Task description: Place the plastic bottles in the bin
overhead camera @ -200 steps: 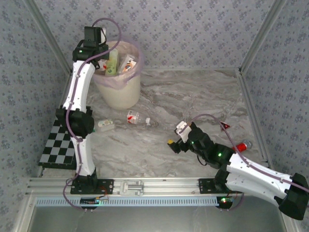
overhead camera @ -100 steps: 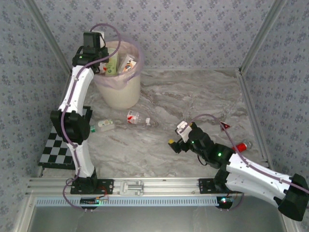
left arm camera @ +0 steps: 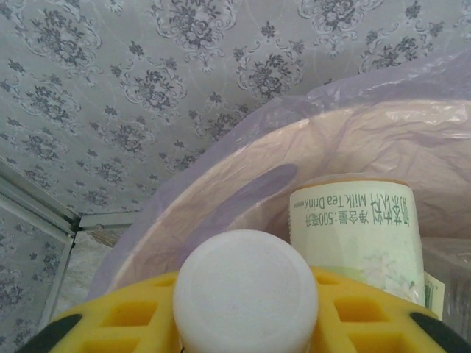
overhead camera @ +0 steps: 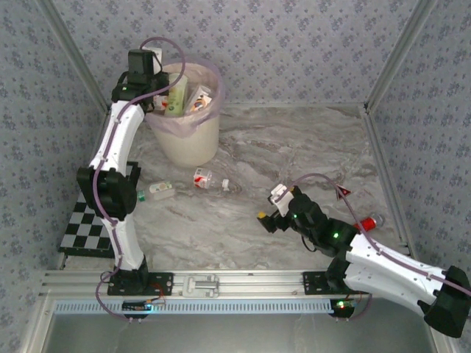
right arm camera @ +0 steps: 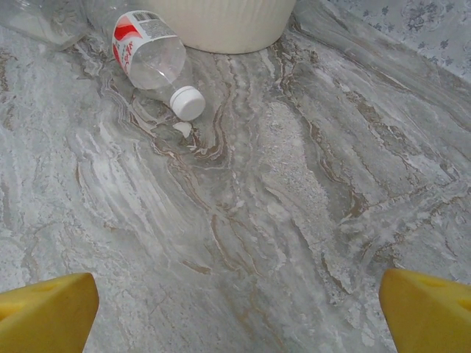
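Left claw (left arm camera: 246, 320): white bottle cap (left arm camera: 246, 283) between jaws, over bin (left arm camera: 221, 184); bottle body hidden; gripped or loose, cannot tell.
Right claw (right arm camera: 235, 309): wide, tips cut off, above bench (right arm camera: 294, 184).

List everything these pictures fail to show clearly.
Left wrist: white cap between the jaws; its body is cut off by the bottom edge, and whether it is clamped is unclear.
Top view: bin contents below the top bottles, hidden by wall and bag.
Right wrist: clear item cut off at the top-left corner, unidentifiable.
Top view: bottle by the left arm, label too small to read.
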Tool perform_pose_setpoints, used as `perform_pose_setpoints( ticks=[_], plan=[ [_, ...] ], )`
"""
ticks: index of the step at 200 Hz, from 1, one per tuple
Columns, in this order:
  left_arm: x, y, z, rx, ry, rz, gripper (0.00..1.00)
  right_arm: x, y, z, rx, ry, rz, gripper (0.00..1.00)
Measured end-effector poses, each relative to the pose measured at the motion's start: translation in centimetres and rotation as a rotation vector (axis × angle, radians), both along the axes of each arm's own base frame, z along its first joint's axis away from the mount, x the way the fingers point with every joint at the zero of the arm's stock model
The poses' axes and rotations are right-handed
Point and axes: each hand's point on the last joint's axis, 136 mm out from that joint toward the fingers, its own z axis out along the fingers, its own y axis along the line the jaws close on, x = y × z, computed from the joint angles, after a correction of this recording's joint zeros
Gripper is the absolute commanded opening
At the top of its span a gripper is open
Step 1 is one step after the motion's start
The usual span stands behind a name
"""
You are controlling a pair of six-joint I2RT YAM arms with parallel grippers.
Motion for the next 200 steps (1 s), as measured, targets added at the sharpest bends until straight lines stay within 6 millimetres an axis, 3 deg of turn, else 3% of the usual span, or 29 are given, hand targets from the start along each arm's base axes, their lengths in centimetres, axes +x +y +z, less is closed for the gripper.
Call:
perform_pose_setpoints(
  ticks=[20,34,75,98,135,169,200],
  plan=[
    [-1.3,-0.3,0.0,0.026,0.055,-0.02,0.57,0.0,0.0,0.0,0.0,0.0,-0.002,1.0],
    [-2.6,-0.7,0.4,0.033,0.096,-0.037,0.69,0.0,0.0,0.0,0.002,0.001,0.001,1.0],
    [-5.9,-2.5,3.7,0.028,0.127,-0.103,0.9,0.0,0.3,-0.1,0.007,0.008,0.011,1.0],
    [-7.1,-3.0,5.2,0.027,0.112,-0.126,0.94,0.0,0.5,-0.3,0.006,0.013,0.017,1.0],
    [-9.1,-2.4,5.1,0.025,0.138,-0.1,0.96,0.1,0.4,-0.3,0.006,0.013,0.012,1.0],
    [-15.1,0.2,4.3,-0.014,0.134,0.003,0.97,0.4,0.2,-0.6,-0.004,0.021,0.002,1.0],
    [-22.2,3.5,6.2,-0.188,-0.008,0.11,0.96,1.1,0.0,-1.5,-0.016,0.045,-0.015,1.0]
  ],
)
